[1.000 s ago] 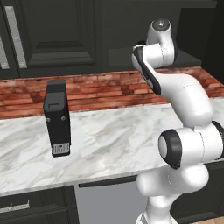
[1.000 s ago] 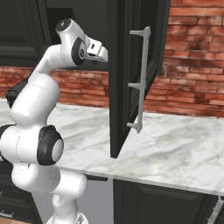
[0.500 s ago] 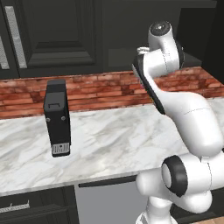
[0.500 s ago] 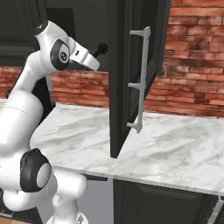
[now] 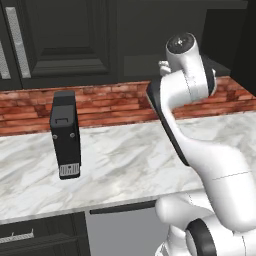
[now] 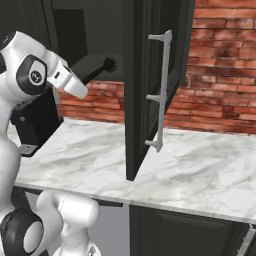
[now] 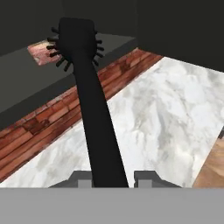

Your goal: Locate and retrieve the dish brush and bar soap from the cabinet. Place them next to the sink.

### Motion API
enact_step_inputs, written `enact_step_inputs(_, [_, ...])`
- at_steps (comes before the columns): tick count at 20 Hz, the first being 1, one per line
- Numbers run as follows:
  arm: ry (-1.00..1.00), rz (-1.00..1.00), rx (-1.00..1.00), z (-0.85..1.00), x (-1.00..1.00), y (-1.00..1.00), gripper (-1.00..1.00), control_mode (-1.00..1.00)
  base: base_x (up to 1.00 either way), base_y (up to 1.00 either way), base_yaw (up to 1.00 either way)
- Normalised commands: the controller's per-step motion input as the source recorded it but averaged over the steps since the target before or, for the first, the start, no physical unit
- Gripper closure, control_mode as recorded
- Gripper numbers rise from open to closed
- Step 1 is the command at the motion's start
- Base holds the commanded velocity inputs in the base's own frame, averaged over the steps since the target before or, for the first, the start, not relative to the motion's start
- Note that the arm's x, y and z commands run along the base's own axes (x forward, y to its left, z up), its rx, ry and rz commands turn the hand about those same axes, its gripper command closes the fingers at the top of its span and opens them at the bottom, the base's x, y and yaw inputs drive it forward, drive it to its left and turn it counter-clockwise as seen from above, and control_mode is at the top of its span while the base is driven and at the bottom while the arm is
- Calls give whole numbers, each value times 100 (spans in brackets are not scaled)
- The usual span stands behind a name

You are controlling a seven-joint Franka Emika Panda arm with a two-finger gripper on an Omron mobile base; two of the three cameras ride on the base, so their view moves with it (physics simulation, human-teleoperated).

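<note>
While the white arm rises in front of the marble counter, its gripper is clamped on the thin handle of the dish brush, the two finger tips pressed against either side of the handle's lower end. In the hand view the black handle runs straight up from between the jaws to the round spiky head, which sits in front of the dark shelf of the cabinet. Just beside the bristles, on that shelf, lies the bar soap, its reddish, paler face partly hidden behind the brush head. In the right base view the brush's spiky head pokes out past the white hand, near the front edge of the cabinet's lower shelf, above the brick backsplash. The cabinet door stands open, swung out over the counter, its long silver bar handle facing right. On the counter near the back edge stands a black box-shaped appliance, upright against the brick.
</note>
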Motion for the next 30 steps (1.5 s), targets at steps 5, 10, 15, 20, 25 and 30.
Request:
enact_step_inputs(5, [-4, -15, 5, 0, -98, 31, 100, -100, 0, 0, 0])
enact_step_inputs(10, [-4, -14, 6, 0, -100, 30, 100, -100, 0, 0, 0])
enact_step_inputs(15, [-4, -13, 7, -4, -100, 33, 100, -100, 0, 0, 0])
enact_step_inputs(20, [-2, -12, 5, -15, -92, 24, 100, -100, 0, 0, 0])
enact_step_inputs(25, [-1, -11, 5, -16, -85, 14, 100, -100, 0, 0, 0])
enact_step_inputs(30, [0, 0, 0, -1, -3, 0, 100, -100, 0, 0, 0])
